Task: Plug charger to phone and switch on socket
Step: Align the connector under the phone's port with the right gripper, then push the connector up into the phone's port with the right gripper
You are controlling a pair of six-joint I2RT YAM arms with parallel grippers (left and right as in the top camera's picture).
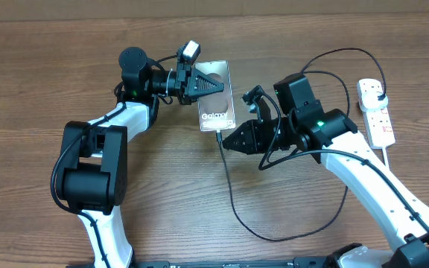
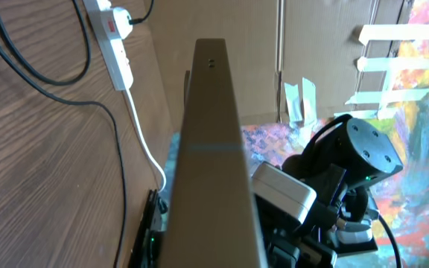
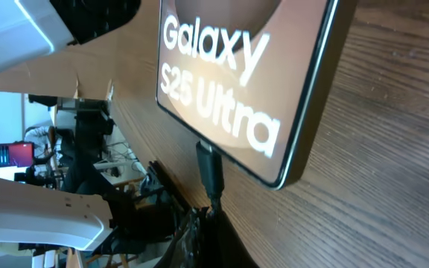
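Note:
The phone (image 1: 217, 100) is held up above the table with its white "Galaxy" lettering toward the near end. My left gripper (image 1: 211, 84) is shut on its far left part; in the left wrist view the phone (image 2: 214, 149) runs straight out from the jaws. My right gripper (image 1: 229, 141) is shut on the charger cable just behind the connector tip (image 1: 220, 135). In the right wrist view the tip (image 3: 210, 170) meets the phone's (image 3: 229, 82) bottom edge. The black cable (image 1: 233, 208) loops across the table to its plug (image 1: 378, 92) in the white socket (image 1: 379, 119).
The socket (image 2: 115, 41) and its thick white cord (image 2: 144, 141) also show in the left wrist view, at the upper left. Loose black cable loops lie between the right arm (image 1: 363, 160) and the table's front edge. The left arm (image 1: 95, 160) stands at the left.

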